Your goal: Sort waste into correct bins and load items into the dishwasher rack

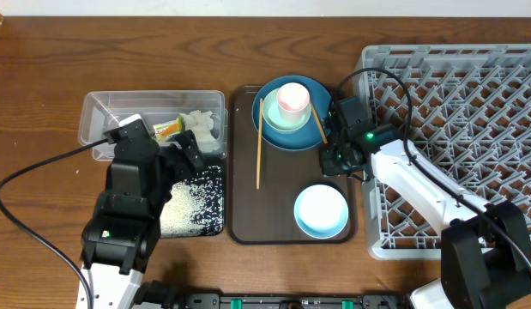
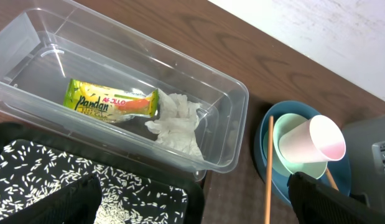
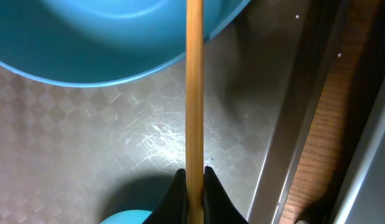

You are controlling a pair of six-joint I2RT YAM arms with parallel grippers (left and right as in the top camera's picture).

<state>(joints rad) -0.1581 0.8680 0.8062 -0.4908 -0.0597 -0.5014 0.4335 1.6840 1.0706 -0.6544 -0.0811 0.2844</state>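
Note:
My right gripper (image 3: 194, 180) is shut on a wooden chopstick (image 3: 194, 81), low over the brown tray (image 3: 86, 143) beside the dark-blue plate (image 3: 105, 37). From above, that chopstick (image 1: 317, 123) leans on the plate (image 1: 316, 94), which holds the pale-green bowl (image 1: 274, 122) and pink cup (image 1: 292, 101). A second chopstick (image 1: 258, 142) lies on the tray. The white/light-blue bowl (image 1: 321, 210) sits at the tray's front. My left gripper (image 2: 192, 205) hangs open over the black bin (image 2: 242, 186) of rice grains (image 2: 117, 186). The clear tub (image 2: 229, 124) holds the wrapper (image 2: 111, 104) and napkin (image 2: 176, 124).
The grey dishwasher rack (image 1: 471, 112) fills the right side, its near wall just right of my right gripper. The brown tray (image 1: 248, 215) lies between the bins and the rack. Bare wooden table runs along the back and left.

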